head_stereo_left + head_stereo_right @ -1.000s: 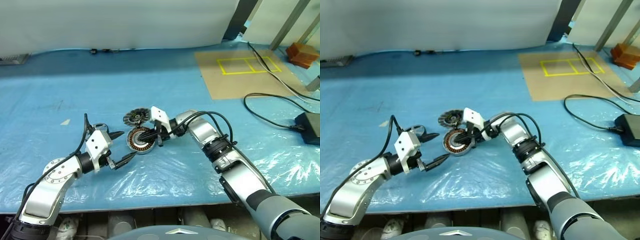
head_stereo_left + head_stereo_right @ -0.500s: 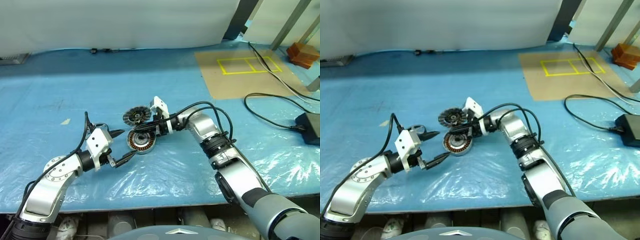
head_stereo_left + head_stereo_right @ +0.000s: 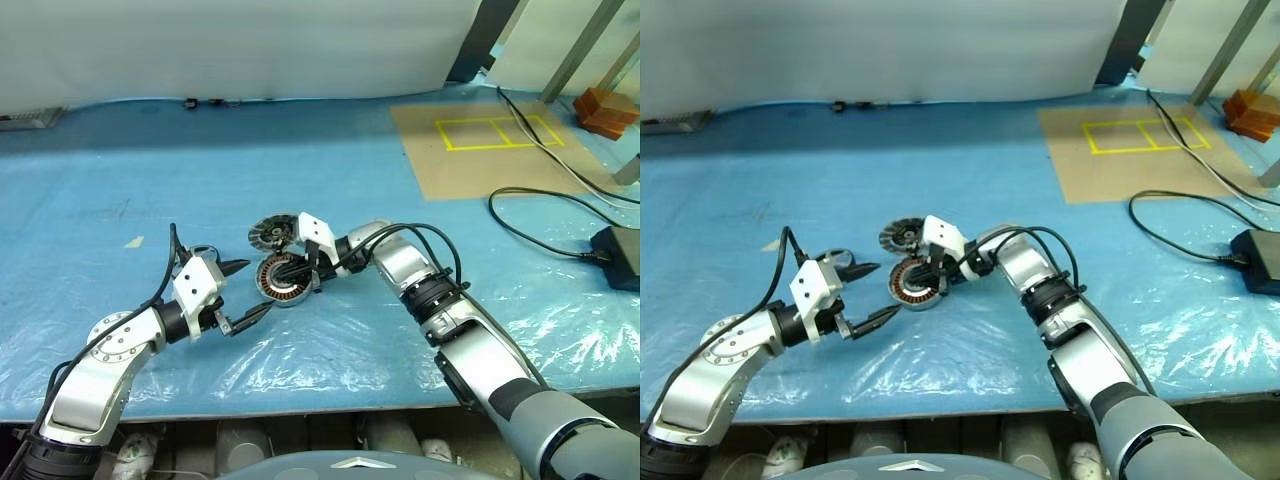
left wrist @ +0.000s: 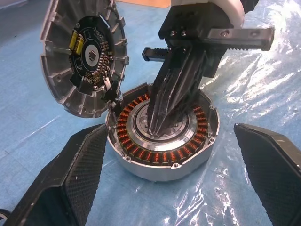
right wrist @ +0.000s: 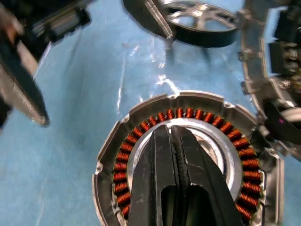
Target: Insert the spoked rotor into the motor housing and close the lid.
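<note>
Poking my right gripper (image 5: pixel 175 136), fingers pressed together, into the pale middle of the housing (image 4: pixel 162 136), with my left gripper (image 3: pixel 243 293) spread wide beside it, I think I must next fetch the rotor (image 5: pixel 200 23) lying just behind it, while the lid (image 4: pixel 84 56) leans open.

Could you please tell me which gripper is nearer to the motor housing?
The right gripper: its shut jaws dip into the motor housing. The left gripper waits open just beside it, apart.
</note>
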Controlling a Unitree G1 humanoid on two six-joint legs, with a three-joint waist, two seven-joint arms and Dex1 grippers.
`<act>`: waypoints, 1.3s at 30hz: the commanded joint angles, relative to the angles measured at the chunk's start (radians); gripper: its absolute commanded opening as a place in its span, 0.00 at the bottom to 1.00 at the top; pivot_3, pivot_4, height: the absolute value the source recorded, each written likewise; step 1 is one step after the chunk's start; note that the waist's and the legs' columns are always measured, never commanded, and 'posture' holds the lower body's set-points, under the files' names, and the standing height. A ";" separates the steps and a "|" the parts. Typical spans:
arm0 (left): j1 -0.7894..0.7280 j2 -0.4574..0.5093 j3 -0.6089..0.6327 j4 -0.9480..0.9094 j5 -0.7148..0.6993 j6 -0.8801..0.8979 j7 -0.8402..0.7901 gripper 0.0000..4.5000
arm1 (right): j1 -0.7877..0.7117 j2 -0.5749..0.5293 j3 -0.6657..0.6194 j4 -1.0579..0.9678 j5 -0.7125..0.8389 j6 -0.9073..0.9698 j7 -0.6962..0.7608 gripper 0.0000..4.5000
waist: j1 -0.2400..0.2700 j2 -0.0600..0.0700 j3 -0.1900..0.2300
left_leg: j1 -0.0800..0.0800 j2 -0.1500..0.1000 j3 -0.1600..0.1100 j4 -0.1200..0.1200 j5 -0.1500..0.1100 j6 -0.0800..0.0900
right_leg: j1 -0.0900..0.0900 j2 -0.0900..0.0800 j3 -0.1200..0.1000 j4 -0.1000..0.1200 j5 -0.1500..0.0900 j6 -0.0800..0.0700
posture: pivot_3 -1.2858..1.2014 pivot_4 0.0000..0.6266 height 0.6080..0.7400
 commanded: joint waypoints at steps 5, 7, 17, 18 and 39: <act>-0.012 0.005 -0.003 -0.022 -0.006 -0.001 -0.001 1.00 | -0.040 0.024 -0.108 -0.086 0.139 0.143 0.020 0.00 | 0.001 0.000 0.000 | -0.002 0.000 0.000 -0.001 0.000 0.000 | -0.002 0.001 0.000 0.000 0.000 0.000 | 0.52 0.24 1.00; -0.013 0.008 -0.002 -0.026 -0.007 0.005 0.000 1.00 | 0.006 -0.017 0.011 -0.083 0.023 0.049 0.027 0.00 | 0.002 0.000 0.000 | -0.002 0.000 0.000 -0.002 0.000 0.000 | -0.002 0.001 -0.001 -0.001 0.000 0.000 | 0.52 0.24 1.00; -0.011 0.013 0.004 -0.012 -0.006 -0.004 -0.008 1.00 | 0.014 -0.047 0.101 0.040 -0.104 -0.120 -0.017 0.00 | 0.000 0.000 0.000 | 0.004 0.000 0.001 -0.002 0.000 0.000 | 0.004 0.000 0.000 0.000 0.000 0.000 | 0.52 0.24 1.00; -0.011 0.012 0.004 -0.010 -0.005 -0.006 -0.009 1.00 | 0.007 -0.036 0.076 0.037 -0.078 -0.105 -0.017 0.00 | 0.000 0.000 0.000 | 0.004 0.000 0.001 -0.001 0.000 0.000 | 0.004 0.000 0.000 0.000 0.000 0.000 | 0.52 0.24 1.00; -0.015 0.015 0.002 -0.011 -0.007 -0.002 -0.010 1.00 | 0.029 -0.055 0.110 0.039 -0.116 -0.151 -0.013 0.00 | 0.001 0.000 0.000 | 0.003 0.000 0.001 -0.003 0.000 0.000 | 0.003 0.000 -0.001 0.000 0.000 -0.001 | 0.52 0.24 1.00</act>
